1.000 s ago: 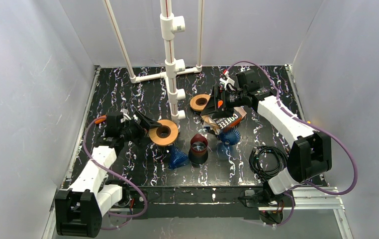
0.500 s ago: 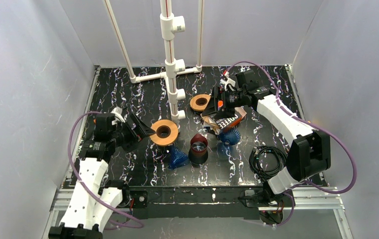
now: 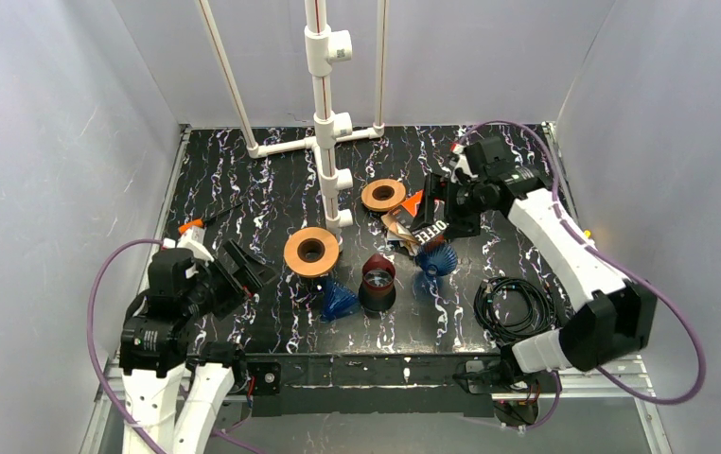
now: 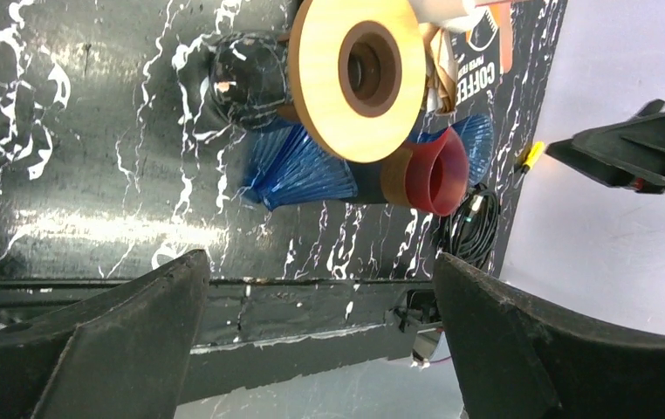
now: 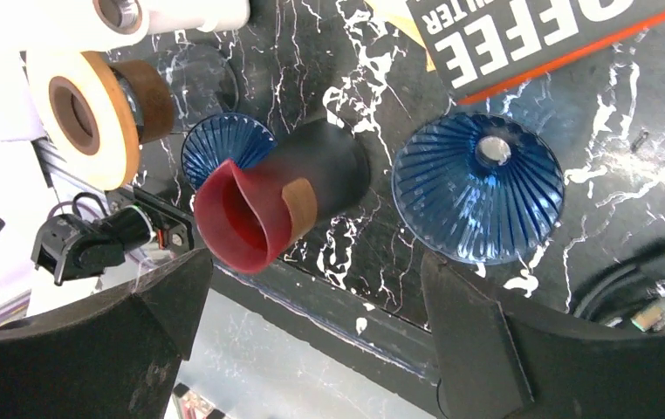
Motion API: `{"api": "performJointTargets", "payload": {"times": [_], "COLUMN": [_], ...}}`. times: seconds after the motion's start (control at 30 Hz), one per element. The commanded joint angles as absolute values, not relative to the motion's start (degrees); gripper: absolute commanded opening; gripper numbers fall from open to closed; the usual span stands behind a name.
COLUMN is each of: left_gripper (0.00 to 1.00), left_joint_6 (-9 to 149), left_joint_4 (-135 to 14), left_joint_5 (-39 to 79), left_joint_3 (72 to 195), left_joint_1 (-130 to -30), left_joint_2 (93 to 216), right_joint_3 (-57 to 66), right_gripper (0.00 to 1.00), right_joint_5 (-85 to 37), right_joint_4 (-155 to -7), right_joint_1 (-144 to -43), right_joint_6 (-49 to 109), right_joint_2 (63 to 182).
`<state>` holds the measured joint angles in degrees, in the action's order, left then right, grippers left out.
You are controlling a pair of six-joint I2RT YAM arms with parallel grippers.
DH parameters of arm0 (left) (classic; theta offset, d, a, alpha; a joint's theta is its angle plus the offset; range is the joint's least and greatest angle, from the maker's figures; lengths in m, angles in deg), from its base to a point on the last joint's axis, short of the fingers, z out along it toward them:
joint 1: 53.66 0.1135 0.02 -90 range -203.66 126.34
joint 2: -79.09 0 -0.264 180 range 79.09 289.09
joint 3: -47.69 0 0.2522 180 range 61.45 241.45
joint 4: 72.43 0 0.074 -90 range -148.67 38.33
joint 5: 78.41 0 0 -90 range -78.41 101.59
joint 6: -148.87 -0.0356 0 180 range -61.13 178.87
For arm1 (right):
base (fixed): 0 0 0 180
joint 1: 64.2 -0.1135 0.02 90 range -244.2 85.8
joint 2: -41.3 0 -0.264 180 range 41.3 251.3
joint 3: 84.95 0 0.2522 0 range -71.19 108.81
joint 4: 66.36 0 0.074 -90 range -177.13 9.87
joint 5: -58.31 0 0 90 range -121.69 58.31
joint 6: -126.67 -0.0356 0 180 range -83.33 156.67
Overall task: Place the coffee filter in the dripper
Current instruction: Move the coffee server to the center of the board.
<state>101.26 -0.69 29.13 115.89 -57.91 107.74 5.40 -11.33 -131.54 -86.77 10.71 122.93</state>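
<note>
Right pincer [image 5: 311,288] agape near filter packet [image 5: 538,35]

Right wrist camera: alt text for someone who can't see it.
The open right gripper hovers over a black marbled table holding a blue ribbed dripper, a red-lined cup, a second blue dripper, a wooden ring and a coffee filter pack.

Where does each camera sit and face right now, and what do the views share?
Top external: above and behind the bases, looking down on the table; left arm and right arm show.
Left wrist: on the left arm, facing the wooden ring; open left tool at the bottom.
Right wrist: on the right arm, facing the blue dripper; open right tool at the bottom.
Shared: both wrist views catch the red-mouthed cup.
</note>
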Motion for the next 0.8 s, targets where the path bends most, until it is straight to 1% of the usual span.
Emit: {"api": "performJointTargets", "payload": {"times": [0.0, 0.03, 0.1, 0.17, 0.23, 0.33, 0.43, 0.57, 0.67, 0.77], "left_gripper": [0.98, 0.98, 0.98, 0.98, 0.98, 0.98, 0.98, 0.98, 0.98, 0.98], "left_joint_6": [102.4, 104.26, 105.57, 104.89, 101.75, 97.63, 97.21, 99.66, 100.99, 99.94], "left_joint_4": [3.87, 1.54, -4.54, -2.97, 1.33, 6.43, 9.12, 8.41, 7.65, 7.69], "left_joint_5": [32.87, 35.54, 44.91, 47.77, 47.11, 43.85, 42.24, 41.97, 42.48, 41.64], "left_joint_3": [115.48, 113.72, 111.37, 112.15, 114.57, 118.04, 117.71, 114.58, 112.67, 112.92], "left_joint_1": [-57.97, -57.97, -57.97, -58.02, -58.04, -58.06, -58.06, -58.09, -58.12, -58.19], "left_joint_2": [106.56, 106.47, 107.63, 110.45, 112.74, 114.69, 115.42, 113.84, 113.6, 115.19], "right_joint_3": [1.96, -0.51, -6.13, -11.79, -13.79, -12.74, -12.11, -14.0, -12.85, -8.2], "right_gripper": [0.98, 0.98, 0.98, 0.98, 0.98, 0.98, 0.98, 0.98, 0.98, 0.98], "right_joint_5": [-15.22, -12.36, -6.08, -1.21, -1.11, -1.97, -5.3, -6.32, -5.84, -7.45], "right_joint_4": [-132.82, -130.94, -126.95, -120.9, -120.37, -123.18, -126.11, -124.82, -125.49, -128.2], "right_joint_1": [-85.73, -85.26, -84.78, -84.77, -84.37, -84.28, -84.24, -84.31, -84.67, -85.66], "right_joint_6": [5.51, 3.79, 0.4, -2.33, -2.76, 0.12, 0.61, -0.66, 1.73, 6.2], "right_joint_2": [114.96, 113.97, 112.19, 110.17, 108.93, 107.53, 105.07, 102.01, 103.37, 106.97]}}
